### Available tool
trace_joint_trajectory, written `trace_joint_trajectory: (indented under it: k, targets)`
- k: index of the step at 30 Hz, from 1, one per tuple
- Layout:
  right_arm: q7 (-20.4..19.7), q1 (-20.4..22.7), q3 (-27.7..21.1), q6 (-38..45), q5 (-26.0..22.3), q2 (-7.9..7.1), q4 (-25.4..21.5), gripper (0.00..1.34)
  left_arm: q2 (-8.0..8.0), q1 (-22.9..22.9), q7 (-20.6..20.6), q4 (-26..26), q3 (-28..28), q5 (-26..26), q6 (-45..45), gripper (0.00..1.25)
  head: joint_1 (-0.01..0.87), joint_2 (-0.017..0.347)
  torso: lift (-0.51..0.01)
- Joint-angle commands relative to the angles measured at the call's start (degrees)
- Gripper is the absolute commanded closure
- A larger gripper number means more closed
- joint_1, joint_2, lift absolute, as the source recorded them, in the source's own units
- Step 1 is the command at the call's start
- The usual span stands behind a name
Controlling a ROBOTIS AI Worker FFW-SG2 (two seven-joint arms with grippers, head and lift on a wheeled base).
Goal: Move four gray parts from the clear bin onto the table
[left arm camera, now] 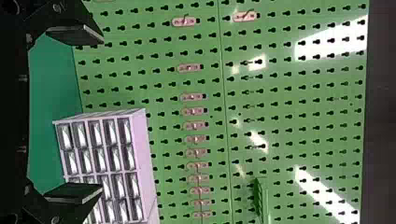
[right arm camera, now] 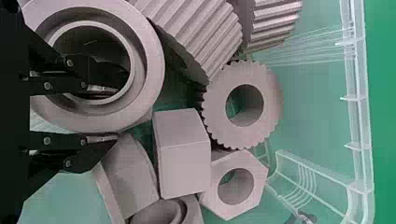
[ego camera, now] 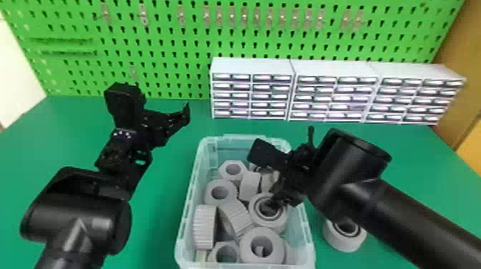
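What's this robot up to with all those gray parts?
The right gripper is down in the clear bin, its fingers closed across the wall of a ring-shaped gray part. The left gripper waits open and unloaded. One other round gray part sits on the table, right of the bin.

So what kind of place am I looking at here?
Probably a workshop or parts-handling bench: there's a green pegboard with hooks, white units of small drawers, and a clear bin of chunky gray parts on the table.

Green pegboard [ego camera: 171,46] rises behind — white drawer cabinets [ego camera: 252,62] along its foot, right of centre.
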Motion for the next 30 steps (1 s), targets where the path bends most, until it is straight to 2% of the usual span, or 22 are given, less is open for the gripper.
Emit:
trace_joint_trajectory:
  k: [1, 7, 17, 23, 30]
  targets:
    - [-0.08, 0.07, -0.24, -0.01, 0.0, -0.08, -0.05, 1.08, -0.03, 0.0, 0.0, 0.04, 0.0, 0.02, 0.0, 0.16, 0.678, 0.034, -0.05]
    - [-0.08, -0.02, -1.21, -0.01, 1.23, -0.08, -0.41, 1.08, 0.06, 0.0, 0.0, -0.05, 0.0, 0.02, 0.0, 0.16, 0.678, 0.034, -0.05]
    - [-0.08, 0.07, -4.46, 1.13, 7.56, 1.32, -4.1, 1.08, -0.03, 0.18, 0.0, 0.04, 0.18, 0.11, 0.0, 0.16, 0.678, 0.034, -0.05]
    - [-0.08, 1.3, -8.59, 1.75, 10.55, 2.38, -6.56, 1.08, -0.03, 0.35, 0.0, -0.05, 0.44, 0.2, 0.0, 0.16, 0.678, 0.034, -0.05]
    - [-0.08, 4.02, -15.97, 4.73, 18.81, 3.35, -11.83, 1.08, -0.03, 0.79, 0.0, -0.05, 0.88, 0.29, 0.0, 0.16, 0.678, 0.034, -0.05]
